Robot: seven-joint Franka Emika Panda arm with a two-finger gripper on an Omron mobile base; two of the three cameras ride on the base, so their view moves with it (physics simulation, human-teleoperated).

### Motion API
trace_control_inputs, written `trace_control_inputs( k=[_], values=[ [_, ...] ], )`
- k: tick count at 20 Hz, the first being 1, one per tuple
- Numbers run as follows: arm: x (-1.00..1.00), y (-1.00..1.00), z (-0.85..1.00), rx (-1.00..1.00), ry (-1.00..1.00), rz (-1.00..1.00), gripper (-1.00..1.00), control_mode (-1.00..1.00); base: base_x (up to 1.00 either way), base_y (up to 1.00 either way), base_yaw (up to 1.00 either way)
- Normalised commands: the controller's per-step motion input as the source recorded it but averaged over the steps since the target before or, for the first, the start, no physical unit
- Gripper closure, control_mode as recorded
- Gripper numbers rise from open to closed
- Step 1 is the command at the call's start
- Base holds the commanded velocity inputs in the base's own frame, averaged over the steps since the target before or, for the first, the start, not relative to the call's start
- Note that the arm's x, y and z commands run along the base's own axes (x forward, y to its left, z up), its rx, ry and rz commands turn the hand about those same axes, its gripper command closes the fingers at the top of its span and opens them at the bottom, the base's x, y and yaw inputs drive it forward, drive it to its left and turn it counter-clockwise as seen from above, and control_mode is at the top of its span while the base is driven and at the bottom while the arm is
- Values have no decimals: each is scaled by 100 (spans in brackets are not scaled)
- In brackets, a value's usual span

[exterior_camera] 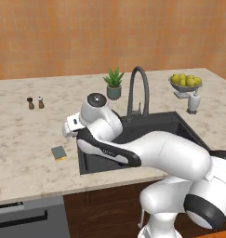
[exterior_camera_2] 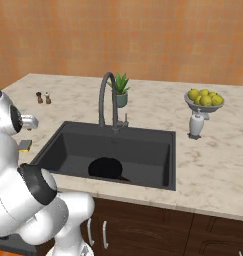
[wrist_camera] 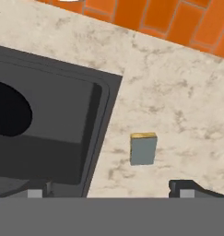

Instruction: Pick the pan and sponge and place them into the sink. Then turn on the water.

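Observation:
The black pan (exterior_camera_2: 104, 167) lies on the floor of the dark grey sink (exterior_camera_2: 143, 150), near the middle of its front; the hand view shows the pan (wrist_camera: 9, 108) at the left, inside the sink (wrist_camera: 85, 124). The grey-topped sponge (exterior_camera: 59, 153) rests on the marble counter just left of the sink (exterior_camera: 151, 123). In the hand view the sponge (wrist_camera: 143, 149) lies ahead, slightly right of centre, between the wide-spread fingertips (wrist_camera: 187, 191). My gripper (wrist_camera: 111, 192) hangs open and empty above the counter beside the sink's left rim. No water runs from the arched faucet (exterior_camera_2: 107, 95).
A potted plant (exterior_camera: 114, 83) stands behind the faucet (exterior_camera: 137, 90). A bowl of lemons (exterior_camera: 185, 82) and a white soap dispenser (exterior_camera: 193, 101) sit right of the sink. Two shakers (exterior_camera: 35, 102) stand far left. A brick wall backs the counter.

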Motion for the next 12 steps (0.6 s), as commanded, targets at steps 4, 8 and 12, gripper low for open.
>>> trace_control_inputs(
  k=[4, 8, 12],
  values=[
    [20, 53, -47, -9, 0, 18, -100, -100, 0, 0, 0],
    [3, 52, -42, -7, 0, 12, -100, -100, 0, 0, 0],
    [0, 29, -36, -3, 0, 9, -100, -100, 0, 0, 0]
  ],
)
